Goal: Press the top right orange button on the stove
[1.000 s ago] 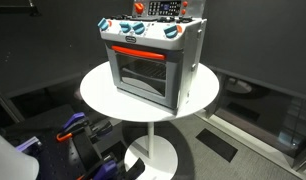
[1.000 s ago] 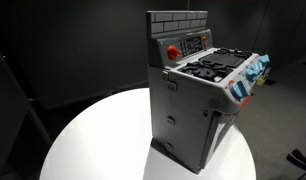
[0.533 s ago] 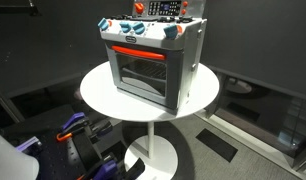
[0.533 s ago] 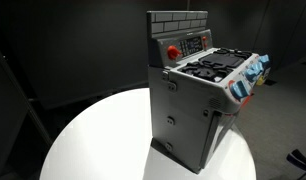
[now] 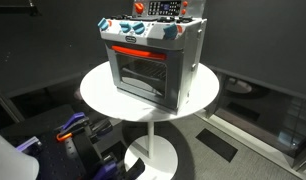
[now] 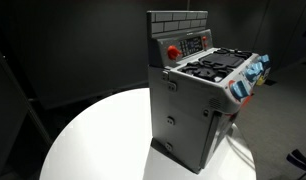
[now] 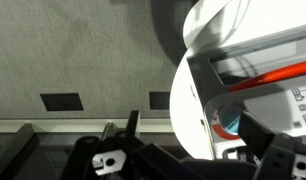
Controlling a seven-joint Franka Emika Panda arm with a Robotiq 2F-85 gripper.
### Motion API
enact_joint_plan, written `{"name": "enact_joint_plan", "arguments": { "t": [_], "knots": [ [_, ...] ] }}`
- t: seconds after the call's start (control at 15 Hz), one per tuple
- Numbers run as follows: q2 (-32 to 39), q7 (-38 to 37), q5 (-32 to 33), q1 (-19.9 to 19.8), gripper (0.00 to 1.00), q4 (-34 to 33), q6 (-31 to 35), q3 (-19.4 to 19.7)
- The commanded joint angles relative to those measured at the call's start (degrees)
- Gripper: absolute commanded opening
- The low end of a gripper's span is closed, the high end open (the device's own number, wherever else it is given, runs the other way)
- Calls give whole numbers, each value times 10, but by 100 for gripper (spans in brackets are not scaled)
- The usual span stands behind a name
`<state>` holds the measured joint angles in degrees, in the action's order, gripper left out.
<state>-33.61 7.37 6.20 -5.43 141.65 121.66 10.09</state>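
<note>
stove (image 5: 153, 58) | on table (image 5: 98, 95), well apart fr end effector (image 7: 193, 158) | fingers' spread: can't tell

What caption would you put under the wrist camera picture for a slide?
Wrist camera's view past the dark gripper to a toy stove on a round white table, grey carpet behind.

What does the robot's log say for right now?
stove: on table | gripper: open, apart from stove | press: not yet done
</note>
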Motion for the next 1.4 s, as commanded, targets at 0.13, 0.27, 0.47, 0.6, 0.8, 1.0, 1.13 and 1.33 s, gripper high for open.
{"name": "enact_joint_plan", "arguments": {
  "t": [0.13, 0.27, 0.47, 0.6, 0.8, 1.0, 1.13, 1.33],
  "knots": [
    [91, -19, -47, 17, 100, -58, 60, -23],
    [117, -20, -59, 22, 100, -74, 74, -30],
    [146, -19, -71, 24, 100, -95, 78, -37],
    [132, -11, -63, 20, 100, -76, 79, -38],
    [144, -13, -63, 20, 100, -85, 79, -40],
    [151, -13, -66, 22, 100, -89, 88, -39],
    [165, -9, -74, 27, 100, -94, 104, -40],
    [191, -7, -83, 38, 100, -102, 145, -47]
  ]
}}
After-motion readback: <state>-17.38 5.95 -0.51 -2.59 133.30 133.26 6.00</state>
